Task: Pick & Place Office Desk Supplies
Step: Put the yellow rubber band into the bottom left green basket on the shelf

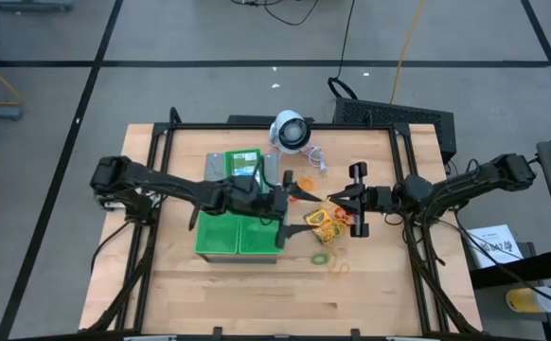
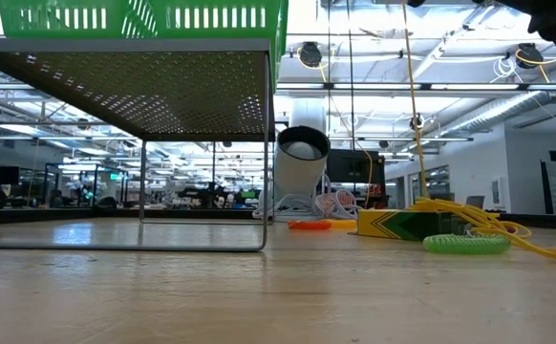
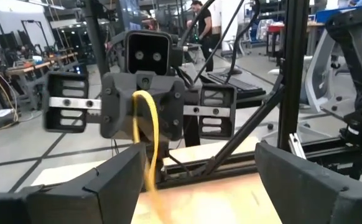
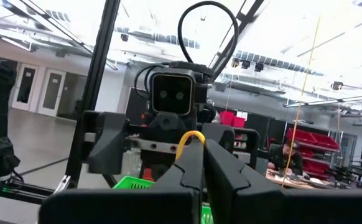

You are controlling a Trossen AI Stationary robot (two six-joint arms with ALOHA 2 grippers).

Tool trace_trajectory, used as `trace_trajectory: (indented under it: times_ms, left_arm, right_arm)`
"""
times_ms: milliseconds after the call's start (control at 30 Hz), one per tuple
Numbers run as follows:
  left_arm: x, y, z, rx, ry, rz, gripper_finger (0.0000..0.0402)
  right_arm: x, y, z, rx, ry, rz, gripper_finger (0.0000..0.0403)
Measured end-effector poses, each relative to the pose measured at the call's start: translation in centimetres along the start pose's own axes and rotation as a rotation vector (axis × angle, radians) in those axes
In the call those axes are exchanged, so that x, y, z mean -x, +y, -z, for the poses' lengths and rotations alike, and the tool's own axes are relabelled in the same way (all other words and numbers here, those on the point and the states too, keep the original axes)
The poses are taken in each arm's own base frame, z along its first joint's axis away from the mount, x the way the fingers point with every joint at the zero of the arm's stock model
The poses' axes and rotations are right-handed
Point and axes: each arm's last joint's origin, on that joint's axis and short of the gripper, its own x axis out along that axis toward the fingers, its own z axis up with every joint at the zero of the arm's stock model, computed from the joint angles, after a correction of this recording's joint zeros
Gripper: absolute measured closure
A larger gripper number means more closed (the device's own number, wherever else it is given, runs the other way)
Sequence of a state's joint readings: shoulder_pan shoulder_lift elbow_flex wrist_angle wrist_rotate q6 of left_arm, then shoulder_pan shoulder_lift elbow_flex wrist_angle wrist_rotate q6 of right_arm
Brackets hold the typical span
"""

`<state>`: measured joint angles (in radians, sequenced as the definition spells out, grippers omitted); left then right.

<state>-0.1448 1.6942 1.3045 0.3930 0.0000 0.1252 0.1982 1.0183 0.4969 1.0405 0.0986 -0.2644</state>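
A thin yellow rubber band [image 3: 146, 134] hangs from my right gripper [image 4: 201, 148], which is shut over the table's middle [image 1: 336, 200], high above a yellow-and-green crayon box [image 1: 319, 220]. My left gripper [image 3: 196, 165] faces it from the table's left [image 1: 293, 195]. It is open, with a finger on each side of the band. I cannot tell whether the band touches the nearer finger. A green band [image 2: 464, 244] and other loose bands [image 1: 336, 267] lie flat on the wood near the box [image 2: 407, 223]. My right gripper pinches the yellow band's top [image 4: 191, 138] between its two fingertips. The fingers come from the table's right, tipped a little upward. The band arches out of the fingertips and hangs slack [image 3: 148, 177] below them. My left finger hides its lower end.
Green compartment trays [image 1: 238, 235] stand left of centre, one on a raised mesh stand [image 2: 135, 91]. A white round device [image 1: 290, 131] with a cord sits at the far edge. An orange band [image 2: 309, 225] lies near it. Bare wood lies along the near edge.
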Motion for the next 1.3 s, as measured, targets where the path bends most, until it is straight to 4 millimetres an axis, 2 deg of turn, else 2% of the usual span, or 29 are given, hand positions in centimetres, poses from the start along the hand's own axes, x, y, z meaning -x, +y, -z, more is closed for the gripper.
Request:
trace_trajectory:
  times_ms: [267, 633, 733, 833, 1167, 1233, 1300]
  left_arm:
    - [-1.3, 0.8, 0.9, 0.027, 0.001, -0.023, 0.0089]
    - [-1.2, 2.4, 1.1, 0.076, 0.003, -0.063, 0.0100]
    - [-1.2, 2.7, 1.2, 0.082, 0.008, -0.068, 0.0132]
    - [-1.2, 2.7, 1.2, 0.082, 0.008, -0.069, 0.0181]
    - [-1.2, 2.7, 1.2, 0.097, 0.008, -0.068, 0.0378]
    - [-1.2, 2.7, 1.2, 0.083, 0.008, -0.068, 0.0392]
    - [-1.2, 2.7, 1.2, 0.081, 0.008, -0.068, 0.0388]
  right_arm:
    - [0.0, 0.1, -0.1, 0.011, -0.024, -0.047, 0.0403]
    - [0.0, 0.1, -0.1, 0.008, -0.019, -0.049, 0.0403]
    - [0.0, 0.1, -0.1, 0.006, -0.016, -0.050, 0.0403]
    - [0.0, 0.2, -0.1, 0.006, -0.014, -0.051, 0.0403]
    - [0.0, 0.2, 0.0, 0.006, -0.009, -0.052, 0.0403]
    - [0.0, 0.2, 0.0, 0.004, -0.006, -0.053, 0.0403]
    - [0.0, 0.2, 0.1, -0.003, 0.006, -0.056, 0.0403]
